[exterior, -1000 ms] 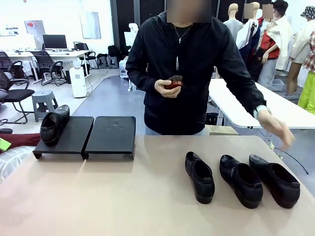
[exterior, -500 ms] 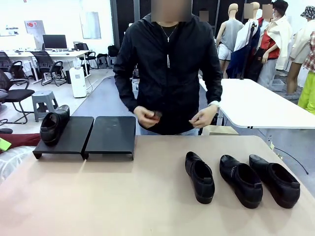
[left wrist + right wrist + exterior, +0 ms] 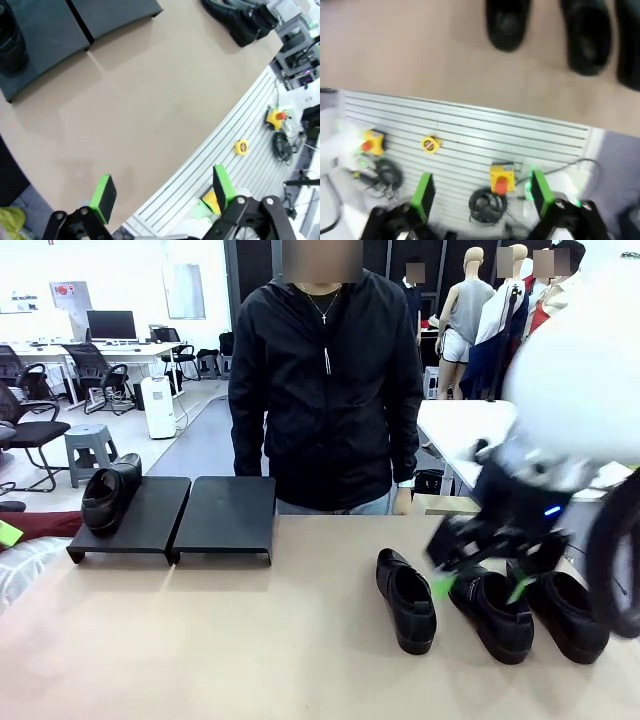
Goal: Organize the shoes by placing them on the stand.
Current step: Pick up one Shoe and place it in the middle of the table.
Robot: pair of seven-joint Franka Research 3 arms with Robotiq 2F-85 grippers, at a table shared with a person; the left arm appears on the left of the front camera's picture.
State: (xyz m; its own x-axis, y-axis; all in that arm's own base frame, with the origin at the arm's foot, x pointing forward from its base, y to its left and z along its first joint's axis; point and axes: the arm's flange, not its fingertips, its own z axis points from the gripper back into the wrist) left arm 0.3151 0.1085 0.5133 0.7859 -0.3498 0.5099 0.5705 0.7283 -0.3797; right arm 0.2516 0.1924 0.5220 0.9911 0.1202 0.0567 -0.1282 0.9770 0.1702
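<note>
One glossy black shoe [image 3: 108,495] rests on the left platform of the black stand [image 3: 225,518]. Three more shoes lie on the tan table at the right: the left one [image 3: 405,598], the middle one [image 3: 492,618] and the right one [image 3: 568,618]. My right gripper [image 3: 480,588] hangs open high up, on the near side of the shoes, holding nothing. In the right wrist view, blurred, its green pads [image 3: 423,194] frame the slatted base, with the shoes [image 3: 507,22] along the top. My left gripper [image 3: 162,192] is open and empty over the table's near edge, far from the stand [image 3: 115,12] and its shoe [image 3: 10,40].
A person in a black jacket [image 3: 325,390] stands at the far edge, arms down. The right platform of the stand is bare. Below the table's near edge lies a slatted base [image 3: 470,145] with yellow button boxes and cables. A white table [image 3: 470,445] stands behind.
My right arm has swung in from the right and now hangs on the near side of the shoes on the table. The person has lowered both hands and straightened up.
</note>
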